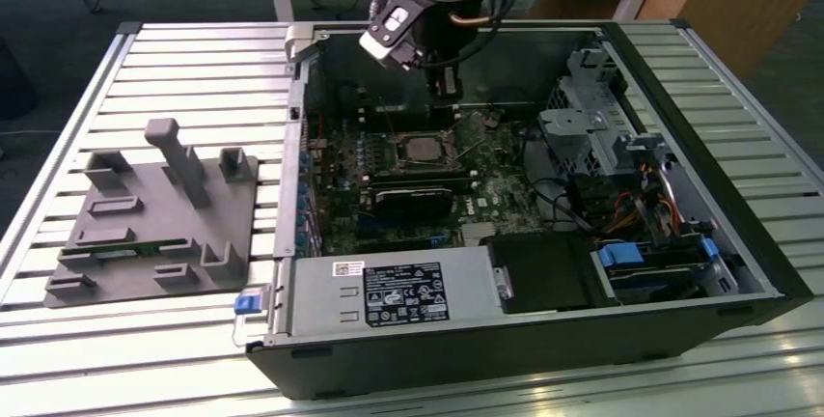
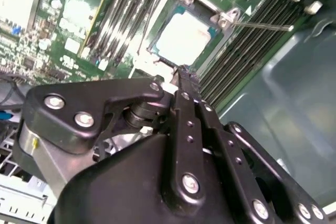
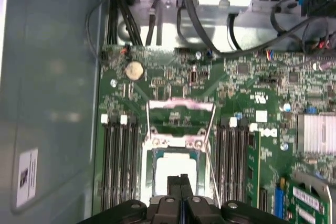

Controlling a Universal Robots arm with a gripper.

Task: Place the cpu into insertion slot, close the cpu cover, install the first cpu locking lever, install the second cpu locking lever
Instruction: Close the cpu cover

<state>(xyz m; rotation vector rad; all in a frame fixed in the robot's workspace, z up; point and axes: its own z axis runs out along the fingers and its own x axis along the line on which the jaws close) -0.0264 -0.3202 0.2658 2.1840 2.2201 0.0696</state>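
The cpu (image 3: 168, 167) lies flat in the insertion slot (image 3: 148, 167), its pale metal top showing in both wrist views (image 2: 184, 38). The cpu cover (image 3: 181, 104) stands swung up on its hinge at the slot's far side, with green board visible through its window. Two thin wire levers (image 3: 211, 145) stand raised beside the slot, one also seen as a rod (image 2: 262, 24). My gripper (image 3: 181, 181) hovers just above the cpu, its black fingers (image 2: 185, 80) pressed together with nothing between them. In the exterior view the gripper (image 1: 447, 94) hangs over the slot (image 1: 423, 150) inside the open case.
Memory slots (image 3: 118, 166) flank the socket on both sides. Black cables (image 3: 199, 19) and a drive cage (image 1: 592, 127) crowd one end of the case. A power supply (image 1: 393, 291) sits at the case front. A grey fixture (image 1: 161, 214) lies on the table at the exterior view's left.
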